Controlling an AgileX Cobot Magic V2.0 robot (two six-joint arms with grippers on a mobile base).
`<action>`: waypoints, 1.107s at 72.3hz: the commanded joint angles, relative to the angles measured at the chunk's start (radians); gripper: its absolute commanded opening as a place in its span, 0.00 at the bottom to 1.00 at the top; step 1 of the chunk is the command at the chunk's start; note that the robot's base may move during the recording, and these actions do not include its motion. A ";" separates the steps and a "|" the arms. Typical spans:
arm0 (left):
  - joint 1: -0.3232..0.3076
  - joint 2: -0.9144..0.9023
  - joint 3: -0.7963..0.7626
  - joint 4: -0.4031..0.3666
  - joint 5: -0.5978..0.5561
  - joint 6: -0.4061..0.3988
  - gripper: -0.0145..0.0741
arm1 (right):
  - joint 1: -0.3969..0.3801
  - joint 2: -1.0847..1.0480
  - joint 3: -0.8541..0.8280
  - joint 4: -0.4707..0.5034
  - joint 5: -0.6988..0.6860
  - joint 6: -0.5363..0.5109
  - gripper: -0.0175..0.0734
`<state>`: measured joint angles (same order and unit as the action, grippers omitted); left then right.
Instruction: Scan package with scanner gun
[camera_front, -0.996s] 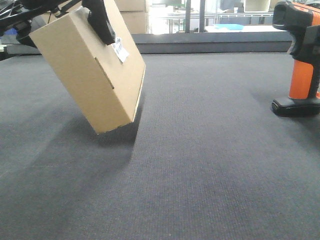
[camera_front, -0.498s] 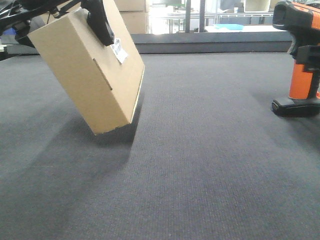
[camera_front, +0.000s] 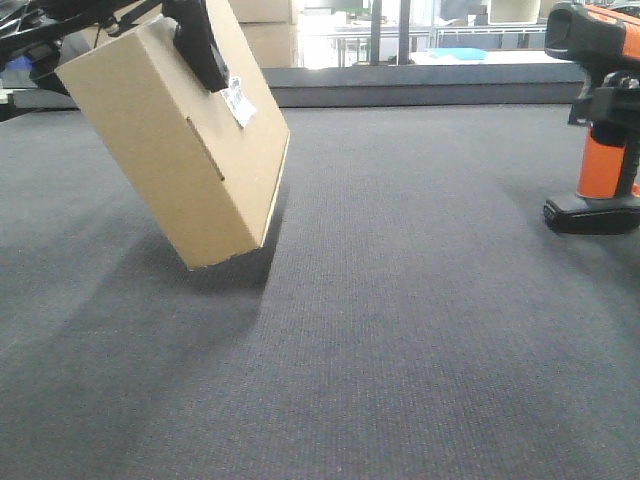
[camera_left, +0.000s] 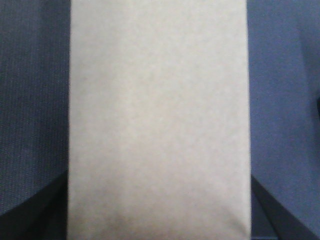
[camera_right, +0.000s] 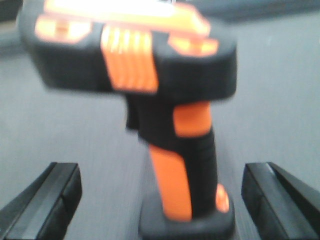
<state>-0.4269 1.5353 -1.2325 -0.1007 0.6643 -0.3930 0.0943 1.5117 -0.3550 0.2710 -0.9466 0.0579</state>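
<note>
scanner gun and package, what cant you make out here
The barcode sticker on the package: too small to read in the front view.
The left gripper: one finger shows in front; the other is behind the package, and the left wrist view shows mostly cardboard.
The scanner gun: blurred in the right wrist view, cut by the right edge in the front view.

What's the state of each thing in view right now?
package: tilted, clamped near its top, sticker facing the front camera; cannot tell if its low corner touches the mat.
left gripper: shut on package.
scanner gun: upright on its foot on the mat, not gripped.
right gripper: open, fingers either side of the handle, apart from it.
</note>
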 joint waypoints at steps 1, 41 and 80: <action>-0.008 -0.011 -0.002 0.000 0.000 0.001 0.04 | 0.000 0.045 -0.004 0.006 -0.125 0.035 0.81; -0.008 -0.011 -0.002 0.000 0.012 0.001 0.04 | 0.000 0.181 -0.086 0.017 -0.243 0.086 0.81; -0.008 -0.011 -0.002 0.002 0.028 0.001 0.04 | -0.001 0.225 -0.172 0.025 -0.183 0.086 0.81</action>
<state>-0.4269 1.5353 -1.2325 -0.0988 0.7026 -0.3930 0.0943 1.7341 -0.5200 0.2890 -1.1213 0.1426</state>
